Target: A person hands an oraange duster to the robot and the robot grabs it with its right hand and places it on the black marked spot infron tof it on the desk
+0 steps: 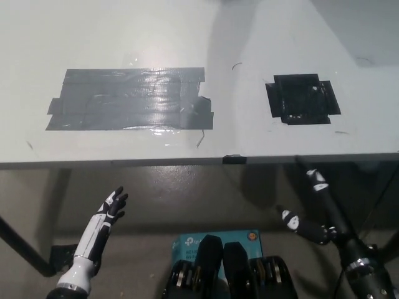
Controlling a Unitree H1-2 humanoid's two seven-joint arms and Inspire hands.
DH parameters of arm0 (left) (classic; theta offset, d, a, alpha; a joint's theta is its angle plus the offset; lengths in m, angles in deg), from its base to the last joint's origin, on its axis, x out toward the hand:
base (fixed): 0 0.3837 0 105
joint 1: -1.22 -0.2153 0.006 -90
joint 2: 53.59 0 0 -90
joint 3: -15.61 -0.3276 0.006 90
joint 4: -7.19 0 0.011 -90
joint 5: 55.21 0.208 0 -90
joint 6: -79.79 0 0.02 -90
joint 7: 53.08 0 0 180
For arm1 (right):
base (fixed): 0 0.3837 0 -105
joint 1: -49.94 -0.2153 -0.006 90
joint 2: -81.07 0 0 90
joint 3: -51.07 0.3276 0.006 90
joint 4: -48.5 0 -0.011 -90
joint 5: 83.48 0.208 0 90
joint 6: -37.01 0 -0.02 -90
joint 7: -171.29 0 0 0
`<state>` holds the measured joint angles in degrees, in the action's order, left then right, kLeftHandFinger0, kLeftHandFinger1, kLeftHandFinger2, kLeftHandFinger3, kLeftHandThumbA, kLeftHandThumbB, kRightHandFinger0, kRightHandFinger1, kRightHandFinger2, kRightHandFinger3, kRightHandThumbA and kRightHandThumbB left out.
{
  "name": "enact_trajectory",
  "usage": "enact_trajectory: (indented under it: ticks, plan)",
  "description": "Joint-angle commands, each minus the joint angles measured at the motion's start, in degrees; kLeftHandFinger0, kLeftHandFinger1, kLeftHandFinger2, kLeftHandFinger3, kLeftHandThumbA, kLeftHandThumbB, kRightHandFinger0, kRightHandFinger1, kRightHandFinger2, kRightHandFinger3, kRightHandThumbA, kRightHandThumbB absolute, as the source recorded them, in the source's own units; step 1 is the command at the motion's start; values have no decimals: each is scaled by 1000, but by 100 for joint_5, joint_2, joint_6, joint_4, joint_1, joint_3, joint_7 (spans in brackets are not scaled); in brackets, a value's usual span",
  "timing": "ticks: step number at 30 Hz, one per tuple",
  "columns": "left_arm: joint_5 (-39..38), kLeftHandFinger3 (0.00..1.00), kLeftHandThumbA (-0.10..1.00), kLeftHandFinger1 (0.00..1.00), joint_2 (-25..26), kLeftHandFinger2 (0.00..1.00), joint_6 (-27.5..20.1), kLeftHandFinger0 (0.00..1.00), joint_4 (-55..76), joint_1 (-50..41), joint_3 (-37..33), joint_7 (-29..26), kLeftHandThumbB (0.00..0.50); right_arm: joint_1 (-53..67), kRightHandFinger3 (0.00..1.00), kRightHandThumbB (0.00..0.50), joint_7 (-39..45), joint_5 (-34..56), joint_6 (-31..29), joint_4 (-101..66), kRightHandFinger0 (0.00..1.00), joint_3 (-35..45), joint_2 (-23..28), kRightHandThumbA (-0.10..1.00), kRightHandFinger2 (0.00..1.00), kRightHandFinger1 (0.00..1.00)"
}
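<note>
I see a pale grey worktop (262, 37) filling the upper view. On it lies a large grey tape patch (128, 99) at left, and a smaller black marked spot (303, 99) at right. No orange duster or person is in view. Below the worktop edge, my black right robot hand (312, 208) is released, fingers spread. The white left robot hand (111, 208) rests low, also released. I judge the handover pending: raise the right palm over the desk, open.
</note>
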<state>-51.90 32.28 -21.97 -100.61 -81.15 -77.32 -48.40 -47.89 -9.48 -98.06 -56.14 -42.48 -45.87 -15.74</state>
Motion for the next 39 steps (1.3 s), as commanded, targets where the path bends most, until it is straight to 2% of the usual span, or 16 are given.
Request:
enact_trajectory:
  ticks: [1, 2, 4, 7, 8, 9, 12, 17, 18, 23, 25, 29, 32, 34, 38, 39]
  plan:
    - [-8, 1000, 1000, 1000, 73, 1000, -332, 1000, 70, -19, -46, 142, 250, 26, 1000, 145, -841, -373, -680, -1269, 1000, 532, -208, 698, 1000, 1000]
    - [-10, 1000, 1000, 1000, 78, 1000, -322, 1000, 79, -42, -47, 152, 245, -18, 1000, 158, -734, -434, -501, -1596, 1000, 600, -189, 742, 1000, 1000]
    - [-22, 1000, 1000, 1000, 93, 1000, -316, 1000, 71, -99, -55, 184, 252, -180, 1000, 218, -420, -392, -35, -2146, 1000, 679, -68, 855, 1000, 1000]
    - [-64, 1000, 1000, 1000, 83, 1000, -205, 1000, 130, -145, -64, 233, 252, -382, 1000, 231, -141, -385, 479, -2610, 1000, 785, 61, 893, 1000, 1000]
    - [-56, 1000, 1000, 1000, 77, 1000, -193, 1000, 137, -156, -68, 227, 251, -453, 1000, 248, -98, -381, 600, -2695, 1000, 817, 85, 922, 1000, 1000]
    - [-9, 1000, 1000, 1000, 57, 1000, -216, 1000, 119, -177, -78, 187, 244, -739, 1000, 270, 23, -428, 970, -2866, 1000, 907, 186, 969, 1000, 1000]
    - [5, 1000, 1000, 1000, 57, 1000, -250, 1000, 119, -208, -61, 180, 247, -1459, 1000, 303, 268, -554, 1661, -2932, 1000, 954, 365, 997, 1000, 1000]
    - [27, 1000, 1000, 1000, 43, 1000, -213, 1000, 106, -201, -55, 153, 256, -2445, 1000, 350, 530, -715, 2454, -2593, 1000, 861, 608, 1000, 1000, 1000]
    - [21, 1000, 1000, 1000, 43, 1000, -195, 1000, 109, -200, -53, 158, 264, -2621, 1000, 346, 549, -759, 2576, -2475, 1000, 831, 638, 1000, 1000, 1000]
    - [-7, 1000, 1000, 1000, 52, 1000, -182, 1000, 92, -128, -29, 162, 277, -3415, 1000, 362, 653, -806, 2916, -1841, 1000, 727, 707, 1000, 1000, 1000]
    - [-33, 1000, 1000, 1000, 58, 1000, -175, 1000, 85, -107, -15, 173, 286, -3857, 1000, 385, 921, -919, 3008, -1394, 1000, 792, 603, 1000, 1000, 1000]
    - [-38, 1000, 1000, 1000, 75, 1000, -124, 1000, 124, -69, -10, 187, 302, -4497, 1000, 348, 1140, -932, 3008, -421, 1000, 754, 478, 1000, 1000, 1000]
    - [-27, 1000, 1000, 1000, 77, 1000, -161, 1000, 131, -66, -21, 192, 308, -4842, 1000, 364, 1260, -1006, 3008, 362, 1000, 732, 407, 1000, 1000, 1000]
    - [39, 1000, 1000, 1000, 92, 1000, -176, 1000, 161, -84, -49, 180, 314, -5157, 1000, 348, 1278, -1144, 3008, 1123, 1000, 627, 362, 1000, 1000, 1000]
    - [130, 1000, 1000, 1000, 95, 1000, -226, 1000, 128, -29, -88, 151, 301, -5720, 1000, 333, 1215, -709, 3008, 2396, 1000, 744, 222, 1000, 1000, 1000]
    - [117, 1000, 1000, 1000, 89, 1000, -225, 1000, 118, 2, -87, 158, 293, -5910, 1000, 351, 1206, -587, 3008, 2821, 1000, 750, 204, 1000, 1000, 1000]
